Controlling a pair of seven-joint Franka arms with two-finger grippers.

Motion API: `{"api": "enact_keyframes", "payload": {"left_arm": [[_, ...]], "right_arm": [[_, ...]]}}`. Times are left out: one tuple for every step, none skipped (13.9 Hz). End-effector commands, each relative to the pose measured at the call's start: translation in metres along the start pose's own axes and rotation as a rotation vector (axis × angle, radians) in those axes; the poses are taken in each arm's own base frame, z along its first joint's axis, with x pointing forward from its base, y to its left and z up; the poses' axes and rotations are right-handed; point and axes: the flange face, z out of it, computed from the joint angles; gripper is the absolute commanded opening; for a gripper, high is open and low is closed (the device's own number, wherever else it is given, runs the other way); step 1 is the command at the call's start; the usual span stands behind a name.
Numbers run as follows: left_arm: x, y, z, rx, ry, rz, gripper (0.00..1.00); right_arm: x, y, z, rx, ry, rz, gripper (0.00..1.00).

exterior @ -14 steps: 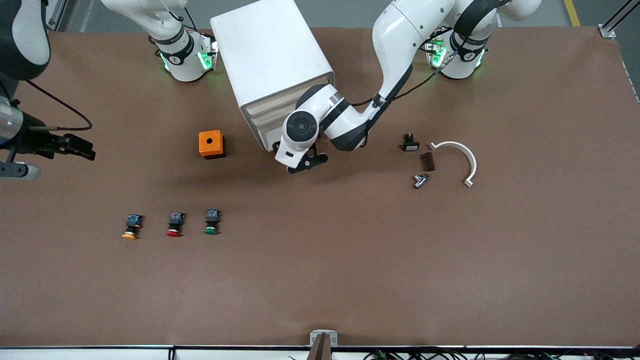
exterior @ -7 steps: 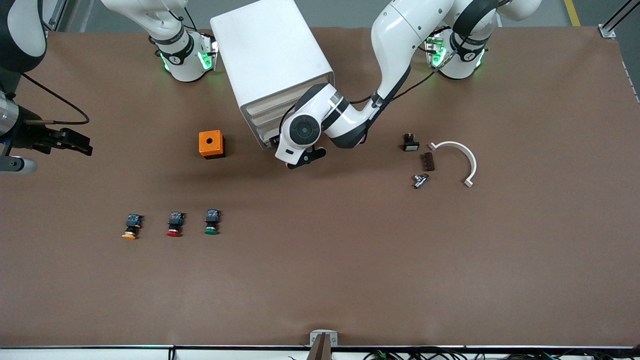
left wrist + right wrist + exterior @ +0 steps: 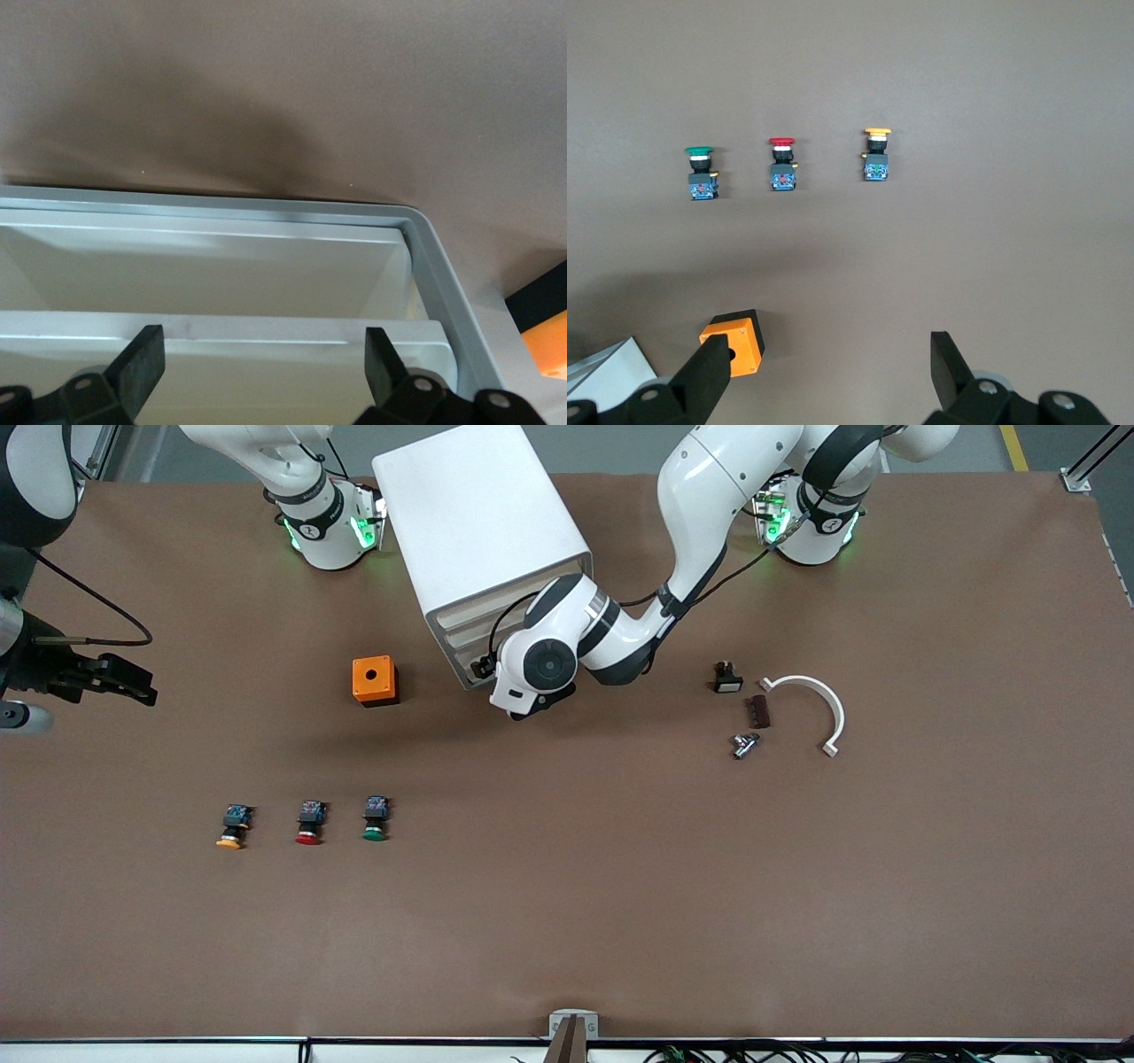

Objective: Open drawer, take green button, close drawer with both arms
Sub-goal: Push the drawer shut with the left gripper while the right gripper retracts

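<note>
The drawers in the white cabinet look shut, so the first step, pulling one open, is not done yet. The left end effector sits right at the drawer fronts, some way above the surface. Its fingers are spread wide and hold nothing.

Things could go wrong here. The fingers could close on the raised lip of the drawer front and slip off. The end effector could also bump the cabinet and push it along the surface. If it pulls at a slant, the drawer could jam.

The left arm reaches down from its base and bends sharply at the elbow, so its wrist points at the front of the cabinet. The right arm waits. The right end effector hangs over the right arm's end of the surface, with its fingers spread and nothing in them.

The green button lies on the surface, not in a drawer. It is nearer to the front camera than the orange box. Beside it in a row are the red button and the yellow button. The green one could be mixed up with those two, since all three look alike but for the cap.
</note>
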Motion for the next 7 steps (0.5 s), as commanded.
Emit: {"api": "enact_keyframes", "payload": {"left_arm": [[-0.001, -0.004, -0.003, -0.005, -0.02, -0.017, 0.99], [0.001, -0.004, -0.006, -0.009, -0.021, -0.022, 0.99], [0.003, -0.004, -0.015, -0.02, -0.019, -0.025, 0.99], [0.012, -0.004, -0.031, -0.043, -0.014, -0.037, 0.99], [0.016, -0.004, -0.05, -0.069, -0.007, -0.039, 0.99], [0.021, -0.005, -0.076, -0.103, 0.006, -0.037, 0.99], [0.028, -0.007, -0.103, -0.137, 0.022, -0.042, 0.99]], "right_arm": [[0.004, -0.002, -0.011, 0.001, 0.033, -0.006, 1.0], [0.004, 0.0, -0.012, 0.001, 0.036, 0.004, 1.0], [0.004, 0.001, -0.013, 0.003, 0.037, 0.011, 1.0], [0.005, -0.006, -0.02, 0.003, 0.048, 0.003, 1.0], [0.005, -0.009, -0.031, 0.001, 0.067, -0.003, 1.0], [0.006, -0.007, -0.037, 0.003, 0.079, 0.002, 1.0], [0.006, -0.006, -0.04, 0.003, 0.085, 0.002, 1.0]]}}
